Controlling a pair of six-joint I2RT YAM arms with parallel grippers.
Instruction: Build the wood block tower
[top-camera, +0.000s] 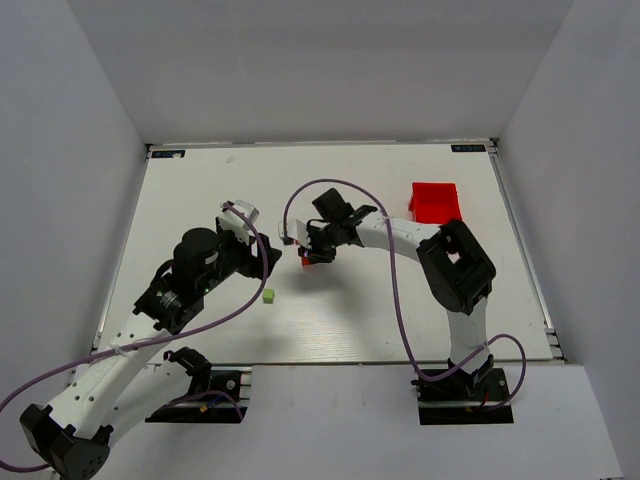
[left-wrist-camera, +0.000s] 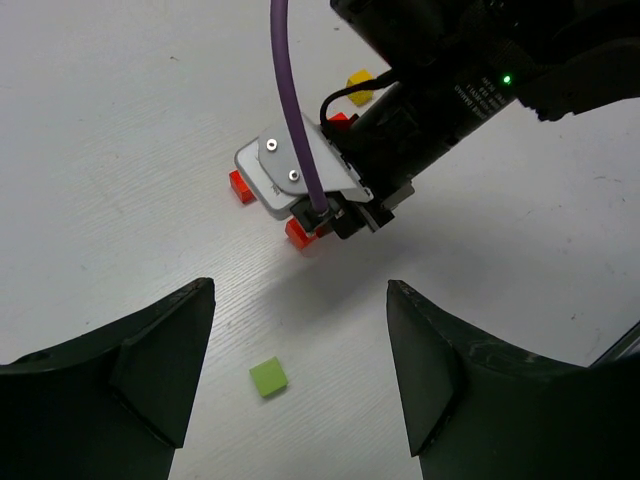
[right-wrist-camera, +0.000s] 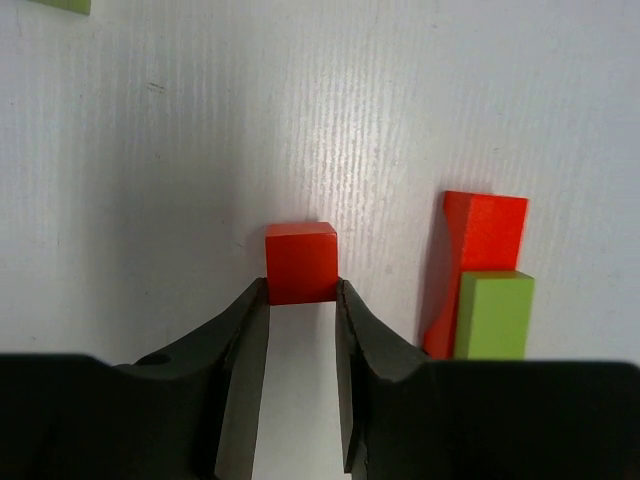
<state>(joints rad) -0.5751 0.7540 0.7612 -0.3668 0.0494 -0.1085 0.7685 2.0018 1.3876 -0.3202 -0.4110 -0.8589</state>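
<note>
subject: red cube (right-wrist-camera: 300, 255), held just above the white table (top-camera: 330, 330) near mid-field. the right gripper (right-wrist-camera: 300, 290) has both fingertips against the cube's opposite sides, so the jaws read as clamped on it. the cube appears to be lifted a little off the surface.

just beside it, on its right in the right wrist view, is what i take to be the tower (right-wrist-camera: 470, 262): a red bar (right-wrist-camera: 485, 228) with a lime-green block (right-wrist-camera: 495, 315) that appears to lie on it. it cannot be confirmed from this angle whether the block is seated on the bar or merely against it.

progress, as a judgement: early stage. at most two pieces are placed. loose pieces remain: a green cube (left-wrist-camera: 267, 378) lying alone nearer the arm bases, a second red block (left-wrist-camera: 240, 185) and a yellow block (left-wrist-camera: 360, 82) beyond the right gripper. the red tray (top-camera: 435, 200) sits apart, toward the far right.

pose: the right arm reaches inward across the centre, wrist pitched down at the cube. the left gripper (left-wrist-camera: 300, 300) hangs above the table with its jaws wide apart and holding nothing, the green cube below and between them.
</note>
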